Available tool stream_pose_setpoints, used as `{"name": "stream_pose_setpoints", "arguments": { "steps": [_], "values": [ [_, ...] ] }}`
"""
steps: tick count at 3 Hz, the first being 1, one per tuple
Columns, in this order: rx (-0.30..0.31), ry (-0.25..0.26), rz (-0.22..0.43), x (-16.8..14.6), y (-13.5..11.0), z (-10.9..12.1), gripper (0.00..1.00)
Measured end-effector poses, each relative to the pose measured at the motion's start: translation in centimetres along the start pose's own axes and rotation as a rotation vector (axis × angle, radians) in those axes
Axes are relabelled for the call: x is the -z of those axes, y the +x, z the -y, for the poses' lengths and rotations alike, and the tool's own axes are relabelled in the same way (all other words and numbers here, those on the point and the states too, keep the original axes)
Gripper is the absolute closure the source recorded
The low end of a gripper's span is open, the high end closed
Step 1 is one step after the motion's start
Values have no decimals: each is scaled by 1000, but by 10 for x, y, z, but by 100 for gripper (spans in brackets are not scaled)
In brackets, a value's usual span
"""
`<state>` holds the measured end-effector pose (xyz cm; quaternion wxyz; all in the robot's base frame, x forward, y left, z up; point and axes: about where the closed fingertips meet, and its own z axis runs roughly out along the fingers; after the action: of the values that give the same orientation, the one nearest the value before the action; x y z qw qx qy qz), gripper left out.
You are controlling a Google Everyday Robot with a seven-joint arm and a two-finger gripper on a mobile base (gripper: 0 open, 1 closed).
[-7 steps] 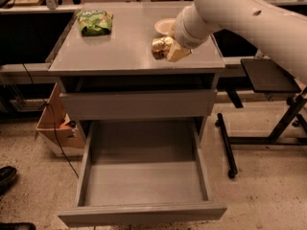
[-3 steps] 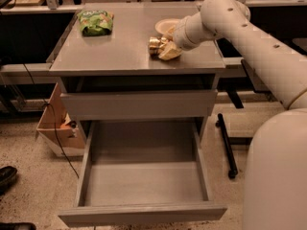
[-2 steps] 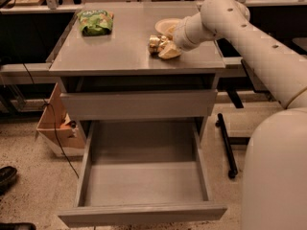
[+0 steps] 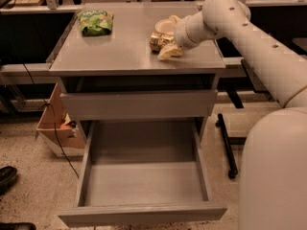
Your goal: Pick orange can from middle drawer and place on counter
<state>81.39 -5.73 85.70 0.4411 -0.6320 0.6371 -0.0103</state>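
Orange can [image 4: 157, 40] now down on counter [image 4: 124, 51], half behind hand [image 4: 167, 47] near bowl [image 4: 164, 26].

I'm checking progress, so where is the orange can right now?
In the camera view the orange can is on the counter, toward its right side, just in front of the white bowl, with the gripper at its right side.

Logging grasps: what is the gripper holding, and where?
Cannot tell. The gripper sits against the can on the counter; whether it grips is unclear.
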Motion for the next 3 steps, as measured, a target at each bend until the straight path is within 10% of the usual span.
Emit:
{"name": "stream_pose_setpoints", "arguments": {
  "steps": [2,3],
  "values": [
    [0,0,0,6,-6,6,0],
    [-20,38,5,68,-12,2,0]
  ]
}}
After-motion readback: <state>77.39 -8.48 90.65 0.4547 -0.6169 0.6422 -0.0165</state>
